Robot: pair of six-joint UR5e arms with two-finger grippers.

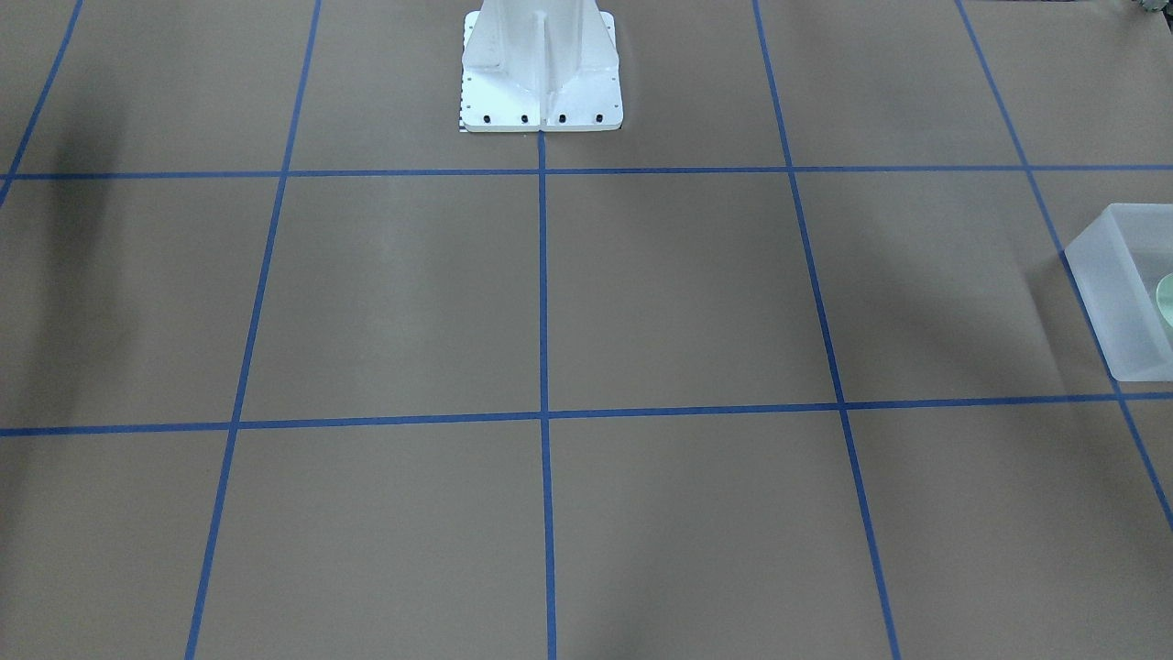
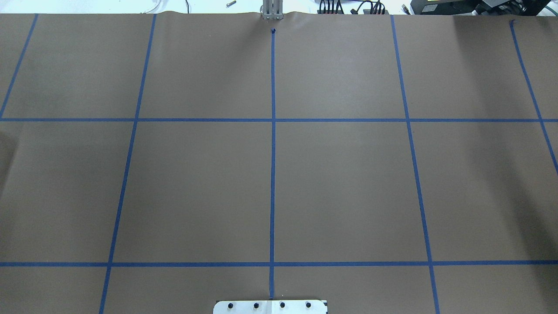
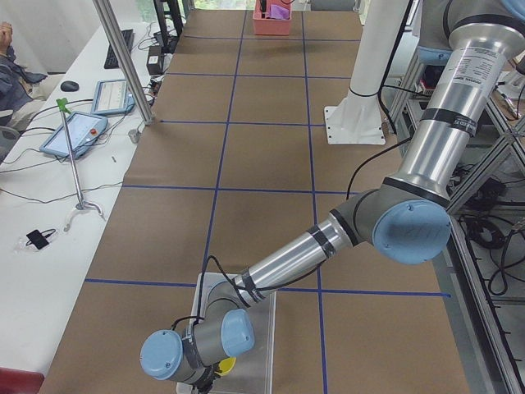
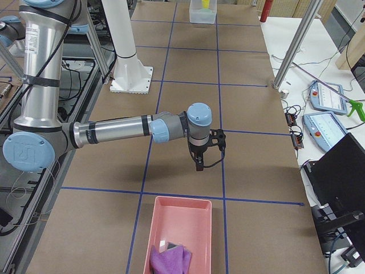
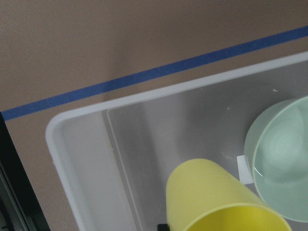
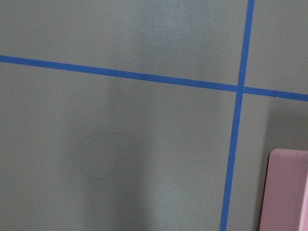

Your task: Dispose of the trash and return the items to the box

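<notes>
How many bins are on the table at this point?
2. The frosted white box sits at the robot's far left, holding the green bowl and a yellow cup; a pink bin sits at its far right. None looks hidden.

The translucent frosted-white rectangular plastic bin [image 5: 77, 159] has a smooth satin finish. The pale sage-green round plastic bowl [image 5: 281, 159] is smooth with a slight sheen, and the yellow plastic cup [image 5: 211, 197] is faintly ridged. The brown paper table cover [image 2: 196, 187] is matt, the blue tape lines [image 2: 273, 174] slightly glossier, and the left arm's silver metal tube [image 3: 459, 107] shows a brushed shine.
</notes>
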